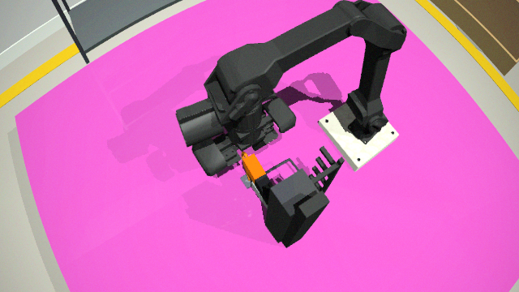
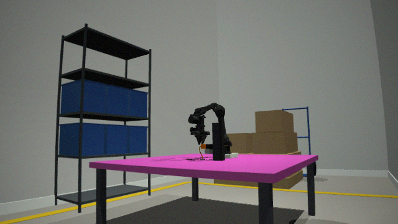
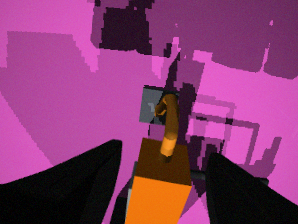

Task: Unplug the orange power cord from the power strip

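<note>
The orange plug (image 1: 255, 166) (image 2: 203, 146) (image 3: 158, 200) sits level above the table, at the end of a black part (image 1: 263, 185) (image 2: 209, 146) that reaches to the dark upright block (image 1: 293, 187) (image 2: 218, 140), seemingly the power strip. I cannot tell whether the plug is still seated. The orange cord (image 2: 201, 152) (image 3: 171, 122) leaves the plug's free end and bends down toward the table. My gripper (image 2: 201, 143) (image 3: 165, 157) is open, with a visible gap on both sides of the plug in the wrist view. In the exterior view its fingertips are just above the plug. My arm partly hides the fingers in the top view.
A small grey block (image 1: 246, 181) (image 3: 150, 105) shows below the plug. A thin black frame (image 1: 280, 165) and a rack of short dark pegs (image 1: 327, 172) stand beside the upright block. The white base plate (image 1: 358, 150) carries my arm. The pink table (image 1: 385, 243) (image 2: 186, 166) lies below.
</note>
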{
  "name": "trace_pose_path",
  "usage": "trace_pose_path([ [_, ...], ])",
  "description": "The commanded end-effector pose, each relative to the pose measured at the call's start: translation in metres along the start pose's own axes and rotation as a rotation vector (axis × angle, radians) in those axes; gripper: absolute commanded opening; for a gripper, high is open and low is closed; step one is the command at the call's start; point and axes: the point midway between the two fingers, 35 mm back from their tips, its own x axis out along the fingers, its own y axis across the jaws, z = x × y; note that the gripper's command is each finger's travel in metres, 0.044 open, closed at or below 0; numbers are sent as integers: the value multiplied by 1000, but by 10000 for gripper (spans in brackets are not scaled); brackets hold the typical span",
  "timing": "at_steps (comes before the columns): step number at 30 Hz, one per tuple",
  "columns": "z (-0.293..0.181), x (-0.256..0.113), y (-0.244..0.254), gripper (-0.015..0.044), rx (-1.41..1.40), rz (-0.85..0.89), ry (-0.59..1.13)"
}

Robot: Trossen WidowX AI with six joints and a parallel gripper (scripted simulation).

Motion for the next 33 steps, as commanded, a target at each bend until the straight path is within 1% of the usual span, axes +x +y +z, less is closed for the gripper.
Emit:
trace_pose_path([
  [1,-1,0,0,289,8,0,-6],
  [4,2,0,0,368,8,0,-6],
  [7,19,-4,1,440,8,0,-7],
  [10,50,-10,1,440,8,0,-10],
  [12,59,-13,0,440,8,0,-11],
  [33,59,-13,0,440,8,0,-11],
])
